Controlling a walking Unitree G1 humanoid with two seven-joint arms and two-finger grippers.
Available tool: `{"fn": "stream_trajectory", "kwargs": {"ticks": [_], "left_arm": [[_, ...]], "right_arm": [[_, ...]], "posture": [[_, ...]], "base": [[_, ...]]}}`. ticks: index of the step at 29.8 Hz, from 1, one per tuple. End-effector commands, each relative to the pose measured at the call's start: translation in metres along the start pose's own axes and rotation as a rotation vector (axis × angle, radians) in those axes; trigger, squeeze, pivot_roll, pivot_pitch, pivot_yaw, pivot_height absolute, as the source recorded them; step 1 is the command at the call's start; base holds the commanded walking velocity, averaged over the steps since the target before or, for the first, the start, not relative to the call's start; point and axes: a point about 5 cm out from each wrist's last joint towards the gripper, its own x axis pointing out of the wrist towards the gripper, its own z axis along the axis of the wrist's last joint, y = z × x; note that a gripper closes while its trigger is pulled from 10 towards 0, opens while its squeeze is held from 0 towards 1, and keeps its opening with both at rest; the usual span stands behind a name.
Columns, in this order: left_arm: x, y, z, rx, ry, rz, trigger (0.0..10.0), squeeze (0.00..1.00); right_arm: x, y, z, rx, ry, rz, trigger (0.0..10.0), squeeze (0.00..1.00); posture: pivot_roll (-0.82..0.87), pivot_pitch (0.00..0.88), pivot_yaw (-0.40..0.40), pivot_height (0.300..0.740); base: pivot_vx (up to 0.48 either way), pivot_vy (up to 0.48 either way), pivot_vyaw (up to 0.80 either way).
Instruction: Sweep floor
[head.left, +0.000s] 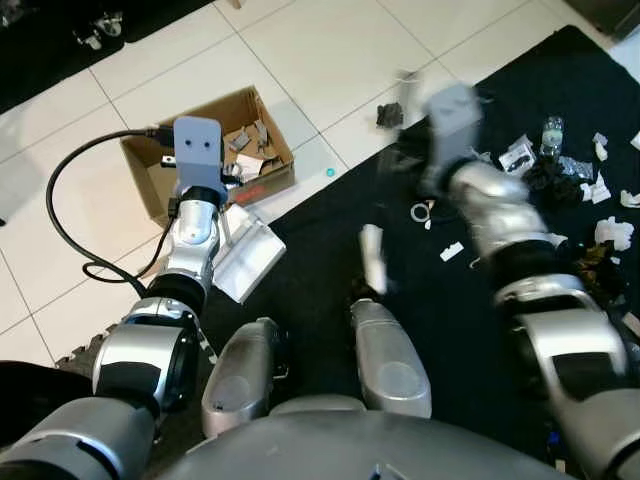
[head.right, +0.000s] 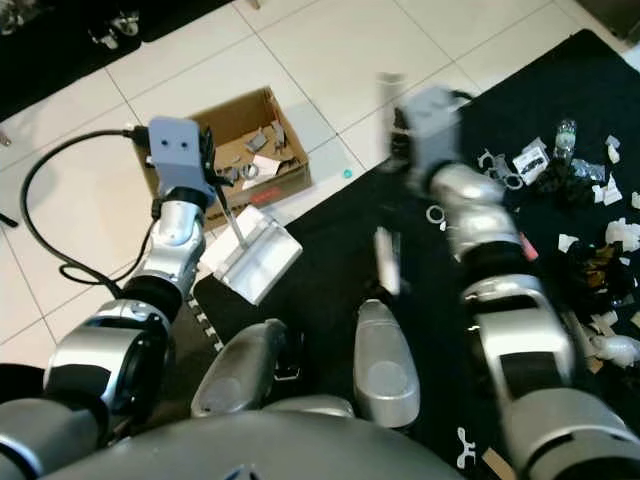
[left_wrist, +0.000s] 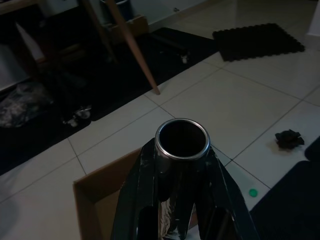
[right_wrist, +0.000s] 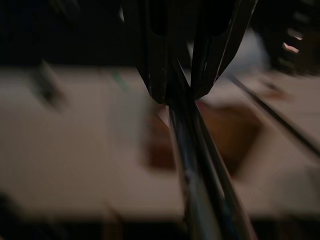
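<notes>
One cardboard box (head.left: 205, 150) sits open on the white tiles in the upper left of the head views, with grey and white scraps (head.left: 247, 150) piled in its right half. Just below it a white dustpan (head.right: 252, 253) rests at the edge of the black rug (head.left: 400, 270), its thin handle rising toward the left gripper (left_wrist: 182, 165). From the left wrist, the two black fingers are clenched around a shiny metal tube (left_wrist: 182, 138) whose open end faces the camera; the box corner shows beneath it. That view also picks up a wooden leg (left_wrist: 135, 47), a small dark mat (left_wrist: 257, 37) in the upper right, a crumpled black scrap (left_wrist: 289, 138) and a green dot (left_wrist: 253, 192) on the tile.

Across the right of the head views, white paper bits (head.left: 610, 232) and dark litter are scattered over the rug. The right arm (head.left: 500, 215) reaches out over it, blurred. From its wrist, the right gripper (right_wrist: 182, 90) has its fingers pinched on a thin dark rod (right_wrist: 200, 175) that runs toward the camera in front of the brown box, all smeared. A black cable (head.left: 70, 210) loops over the tiles at the left.
</notes>
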Motion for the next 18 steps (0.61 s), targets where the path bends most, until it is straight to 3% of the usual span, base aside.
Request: {"fn": "stream_trajectory", "kwargs": {"ticks": [1,2,3,5,6,7,9,11,14,18], "left_arm": [[-0.009,0.008,-0.017,0.012,0.084,0.017,10.0,0.0],[-0.009,0.008,-0.017,0.012,0.084,0.017,10.0,0.0],[-0.009,0.009,-0.017,0.011,0.083,0.021,10.0,0.0],[-0.009,0.009,-0.017,0.011,0.083,0.021,10.0,0.0],[-0.008,0.01,-0.017,0.012,0.084,0.023,10.0,0.0],[-0.008,0.01,-0.017,0.012,0.084,0.023,10.0,0.0],[-0.008,0.009,-0.018,0.013,0.089,0.022,10.0,0.0],[-0.008,0.009,-0.018,0.013,0.089,0.022,10.0,0.0],[-0.008,0.007,-0.018,0.016,0.093,0.011,10.0,0.0],[-0.008,0.007,-0.018,0.018,0.095,0.006,10.0,0.0]], "right_arm": [[-0.001,0.014,0.001,0.02,-0.004,0.121,10.0,0.0],[-0.001,0.014,0.001,0.02,-0.004,0.121,10.0,0.0],[0.001,0.03,0.002,0.017,-0.005,0.225,10.0,0.0],[0.001,0.03,0.002,0.017,-0.005,0.225,10.0,0.0],[0.002,0.045,0.005,0.027,-0.017,0.316,10.0,0.0],[0.002,0.045,0.005,0.027,-0.017,0.316,10.0,0.0],[0.006,0.063,0.019,0.112,-0.092,0.403,10.0,0.0],[0.006,0.063,0.019,0.112,-0.092,0.403,10.0,0.0],[0.004,0.059,0.041,0.204,-0.207,0.399,10.0,0.0],[-0.002,0.054,0.05,0.225,-0.238,0.397,10.0,0.0]], "posture": [[-0.05,0.097,0.005,0.74],[-0.05,0.097,0.005,0.74],[-0.05,0.095,0.004,0.74],[-0.05,0.095,0.004,0.74],[-0.05,0.094,0.005,0.74],[-0.05,0.094,0.005,0.74],[-0.05,0.088,0.007,0.74],[-0.05,0.088,0.007,0.74],[-0.05,0.085,0.009,0.74],[-0.05,0.085,0.009,0.74]], "base": [[0.0,0.0,0.0],[0.0,0.0,0.0],[0.0,0.0,0.0],[0.0,0.0,0.0],[0.0,0.0,0.0],[0.0,0.0,0.0],[0.0,0.0,0.0],[0.0,0.0,0.0],[0.0,0.0,0.0],[0.0,0.0,0.0]]}}
